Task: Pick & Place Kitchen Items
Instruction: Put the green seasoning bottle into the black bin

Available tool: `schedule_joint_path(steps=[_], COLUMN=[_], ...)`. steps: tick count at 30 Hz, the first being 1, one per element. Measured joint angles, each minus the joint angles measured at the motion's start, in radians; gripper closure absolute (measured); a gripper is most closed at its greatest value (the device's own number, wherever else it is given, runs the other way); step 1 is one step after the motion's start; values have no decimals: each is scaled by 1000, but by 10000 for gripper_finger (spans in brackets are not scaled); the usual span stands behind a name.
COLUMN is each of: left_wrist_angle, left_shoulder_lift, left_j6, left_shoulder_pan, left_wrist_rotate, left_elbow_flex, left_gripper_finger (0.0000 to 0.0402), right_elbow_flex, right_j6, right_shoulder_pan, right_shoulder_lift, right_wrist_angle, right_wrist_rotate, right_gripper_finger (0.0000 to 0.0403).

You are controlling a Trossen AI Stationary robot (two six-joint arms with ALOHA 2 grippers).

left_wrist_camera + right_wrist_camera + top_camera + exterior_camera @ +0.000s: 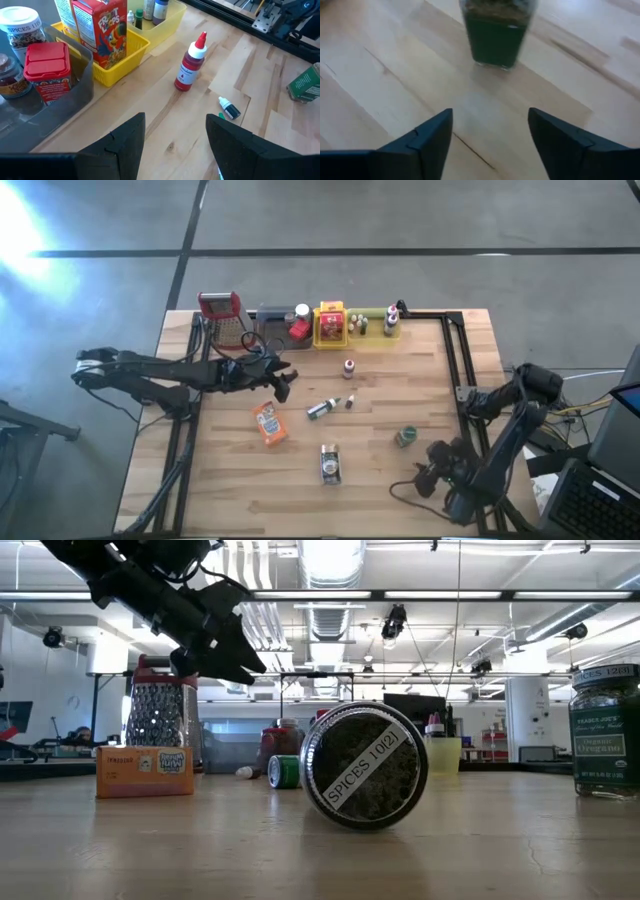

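Red-capped bottle stands mid-frame beyond my left gripper, jaws wide and empty; my right gripper, lower right, gapes empty before a green jar.

open-plan lab: exposed ceiling ducts, distant workbenches

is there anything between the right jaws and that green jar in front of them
Nothing visible. In the right wrist view the right gripper is open, with only bare table between it and the green jar. The high view shows the same gap near the table's right edge.
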Motion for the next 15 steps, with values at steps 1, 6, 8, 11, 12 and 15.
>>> schedule_joint_path(steps=[1, 6, 8, 11, 12, 15], left_wrist_angle=[0, 2, 2, 2, 2, 5], left_shoulder_lift=[0, 0, 0, 0, 0, 0], left_j6=[0, 0, 0, 0, -1, -2], left_shoulder_pan=[0, 0, 0, 0, 0, 0], left_wrist_rotate=[0, 0, 0, 0, 0, 0], left_elbow_flex=[0, 0, 0, 0, 0, 0], left_gripper_finger=[186, 186, 186, 186, 186, 186], right_elbow_flex=[0, -6, -13, -26, -30, -47], right_j6=[18, 93, 118, 133, 134, 132], right_shoulder_pan=[9, 31, 29, 19, 15, -3], right_shoulder_lift=[23, 140, 182, 228, 237, 257], right_wrist_angle=[14, 14, 13, 42, 64, 127], right_wrist_rotate=[29, 150, 166, 171, 178, 216], right_gripper_finger=[141, 103, 93, 84, 82, 80])
